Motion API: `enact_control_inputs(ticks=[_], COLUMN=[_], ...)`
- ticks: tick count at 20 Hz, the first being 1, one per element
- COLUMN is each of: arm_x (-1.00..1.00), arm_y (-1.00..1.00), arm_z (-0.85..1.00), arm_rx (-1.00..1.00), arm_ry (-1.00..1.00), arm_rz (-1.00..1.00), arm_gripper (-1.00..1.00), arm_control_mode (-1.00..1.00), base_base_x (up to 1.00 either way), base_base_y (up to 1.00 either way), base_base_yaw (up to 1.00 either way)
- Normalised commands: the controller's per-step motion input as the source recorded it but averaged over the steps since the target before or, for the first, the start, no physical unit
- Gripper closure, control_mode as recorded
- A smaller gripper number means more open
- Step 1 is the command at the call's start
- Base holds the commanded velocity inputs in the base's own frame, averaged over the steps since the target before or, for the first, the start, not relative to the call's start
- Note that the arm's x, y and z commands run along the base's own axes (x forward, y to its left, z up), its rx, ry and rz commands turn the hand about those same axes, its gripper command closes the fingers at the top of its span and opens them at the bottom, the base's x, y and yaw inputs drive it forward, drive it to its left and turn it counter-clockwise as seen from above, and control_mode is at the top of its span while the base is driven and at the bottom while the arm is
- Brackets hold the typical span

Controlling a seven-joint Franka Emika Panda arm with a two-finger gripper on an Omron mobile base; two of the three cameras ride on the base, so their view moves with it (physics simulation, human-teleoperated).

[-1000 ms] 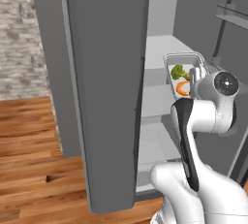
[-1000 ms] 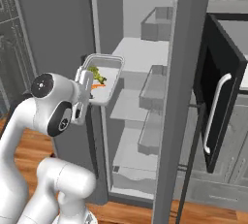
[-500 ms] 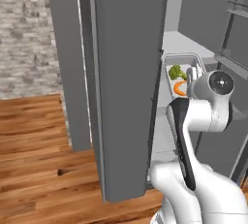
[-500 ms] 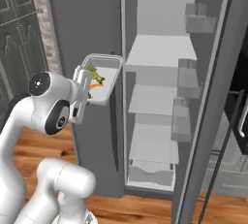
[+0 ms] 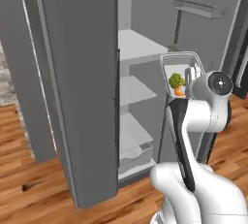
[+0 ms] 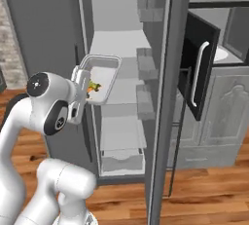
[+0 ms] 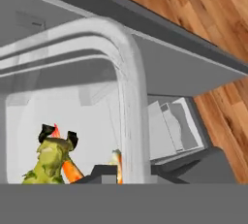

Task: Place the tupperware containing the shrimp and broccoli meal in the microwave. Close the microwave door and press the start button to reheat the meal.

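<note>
Broadly, the biggest thing ahead is the tall grey fridge [image 6: 121, 73], standing open with its plain matte door [image 5: 77, 87] swung toward the base and 3 or so pale flat shelves [image 5: 135, 89] showing inside. None of that belongs to the task; I judge the arm is simply carrying its load past it.

Off to the right in the right base view sits the microwave [image 6: 214, 29], a wide dark box set into the cabinetry, with a sliver of pale interior and white turntable visible. Its microwave door [image 6: 197, 70] – a dark panel with a white vertical bar handle – hangs open, which suits the job: the cavity is ready to receive the meal, and closing and pressing start are not yet done.

Smaller again is the tupperware [image 6: 99, 79], a shallow translucent grey-white tray with rounded corners and a raised rim, held up in front of the fridge shelves, well apart from the microwave. The gripper [image 6: 81, 86] clamps it at one rim – the hand view shows the rim [image 7: 131, 121] running up from between the dark tips. It looks roughly level, likely so nothing spills.

Smallest are the knobbly green broccoli floret [image 5: 176, 80] and the curled orange shrimp [image 5: 180, 91], lying side by side at the gripper end.
</note>
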Motion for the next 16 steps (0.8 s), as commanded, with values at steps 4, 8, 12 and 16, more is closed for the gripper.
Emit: enact_control_inputs(ticks=[4,8,12,16], arm_x=[0.0,0.0,0.0,0.0], arm_y=[0.0,0.0,0.0,0.0], arm_z=[0.0,0.0,0.0,0.0], arm_rx=[0.0,0.0,0.0,0.0], arm_ry=[0.0,0.0,0.0,0.0], arm_rz=[0.0,0.0,0.0,0.0], arm_gripper=[1.0,1.0,1.0,1.0], arm_control_mode=[1.0,1.0,1.0,1.0], base_base_x=[-0.08,-0.31,-0.39,-0.17], base_base_y=[-0.09,0.05,0.22,0.18], base_base_yaw=[-0.67,-0.72,-0.78,-0.81])
